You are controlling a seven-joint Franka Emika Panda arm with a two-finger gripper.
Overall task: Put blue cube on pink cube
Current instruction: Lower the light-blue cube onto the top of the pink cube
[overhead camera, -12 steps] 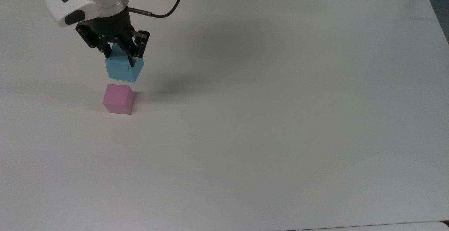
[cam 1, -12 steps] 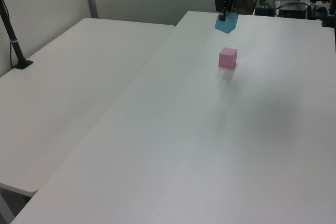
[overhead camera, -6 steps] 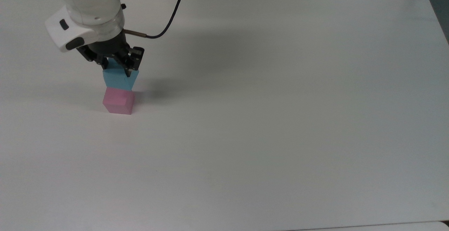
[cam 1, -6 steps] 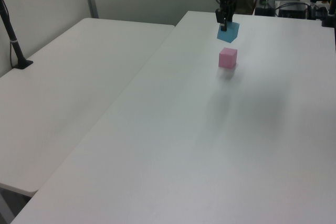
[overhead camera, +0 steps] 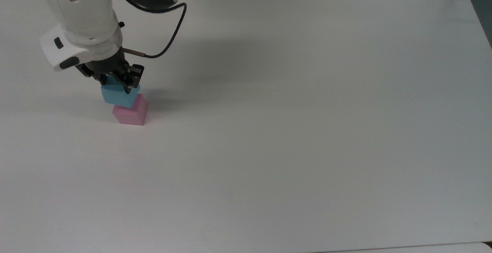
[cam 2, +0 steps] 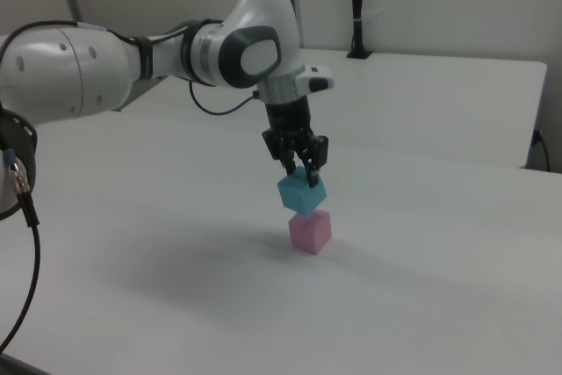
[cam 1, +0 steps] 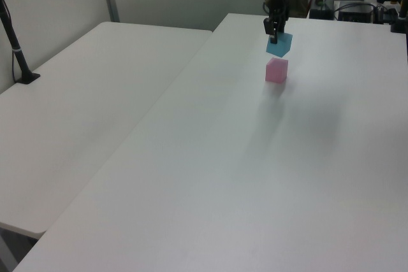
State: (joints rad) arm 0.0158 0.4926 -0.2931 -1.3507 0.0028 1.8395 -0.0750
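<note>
The pink cube (cam 2: 310,231) is seen resting on a plain white table (overhead camera: 307,130), with nothing else near it. Directly above it, tilted and seemingly just clear of its top face, the blue cube (cam 2: 301,191) is held clamped between the fingers of the gripper (cam 2: 299,173). Both cubes are matte, plain-faced and alike in size.

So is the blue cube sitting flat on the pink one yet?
No. The blue cube hangs tilted in the gripper, a corner just above the pink cube.
</note>
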